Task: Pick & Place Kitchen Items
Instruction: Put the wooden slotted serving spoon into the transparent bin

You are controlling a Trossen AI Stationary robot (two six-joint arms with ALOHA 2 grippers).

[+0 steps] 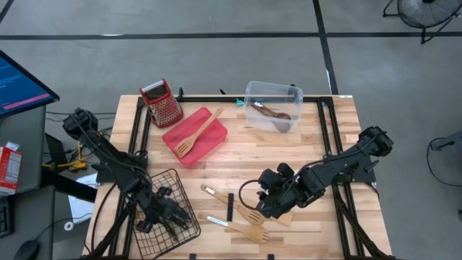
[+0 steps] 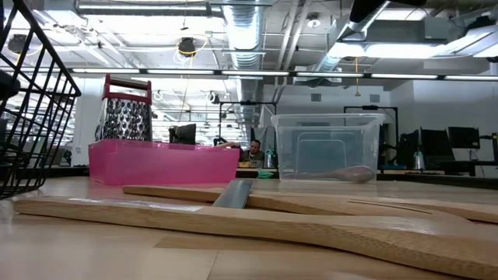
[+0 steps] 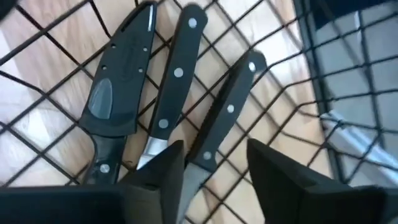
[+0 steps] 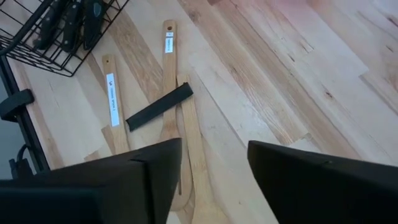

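My left gripper hangs spread inside the basket, over three knives already lying there. My right gripper, also spread, hovers above the spatulas left on the table — those remain.

On the wooden bench stand a red-topped grater, a red tray, a clear plastic tub and a black wire basket.
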